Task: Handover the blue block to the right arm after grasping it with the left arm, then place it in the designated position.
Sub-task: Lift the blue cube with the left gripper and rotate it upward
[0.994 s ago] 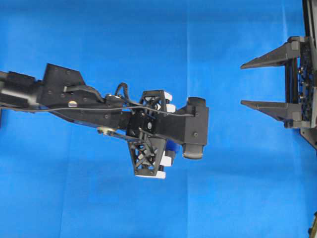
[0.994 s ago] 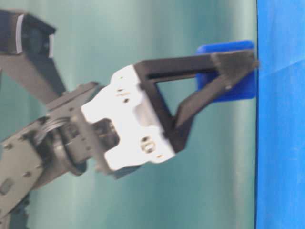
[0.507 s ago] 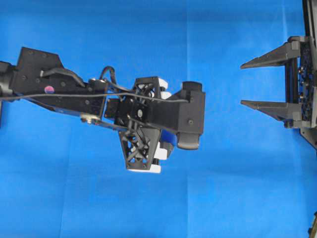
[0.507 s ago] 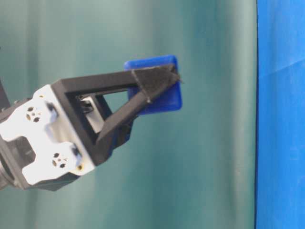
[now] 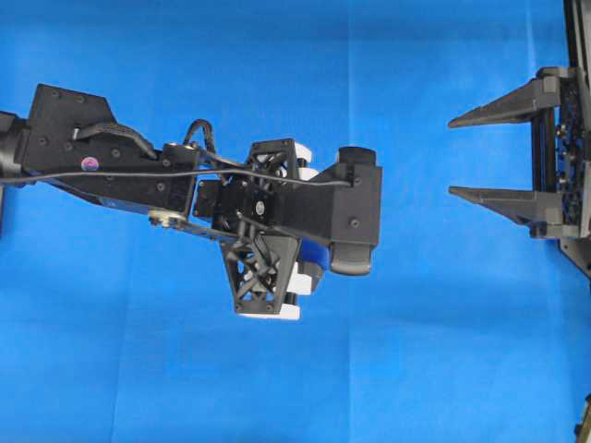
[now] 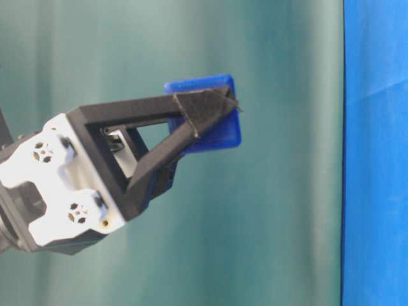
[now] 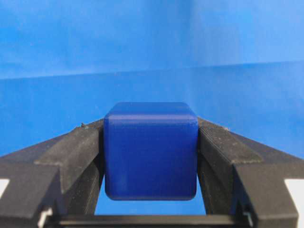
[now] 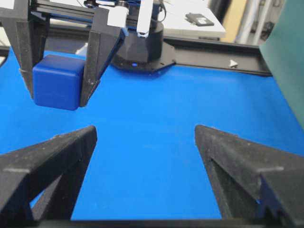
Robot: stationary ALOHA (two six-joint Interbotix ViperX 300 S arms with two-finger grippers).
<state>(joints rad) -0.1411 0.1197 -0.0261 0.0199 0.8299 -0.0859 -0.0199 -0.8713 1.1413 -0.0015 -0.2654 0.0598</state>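
left wrist view: the blue block (image 7: 150, 150) sits squarely between the two fingers (image 7: 76, 156) of the left gripper (image 7: 150, 156), clamped on opposite faces and lifted clear of the blue cloth (image 7: 152, 47). in the table-level view the fingers reach across the whole block (image 6: 210, 121), with their tips at its far edge.

in the overhead view the right gripper (image 5: 462, 157) waits at the right side, jaws spread wide and holding nothing, well apart from the left arm (image 5: 185, 180). the right wrist view shows the block (image 8: 57, 88) up and to the left of the gap between the right fingers (image 8: 47, 161), not yet lined up.

risks to watch:
- the hold may let the block pivot or slip if you move the arm sharply.
- an off-centre approach could knock the block against one right finger.
- releasing the left grip before the right jaws close would drop the block onto the cloth.
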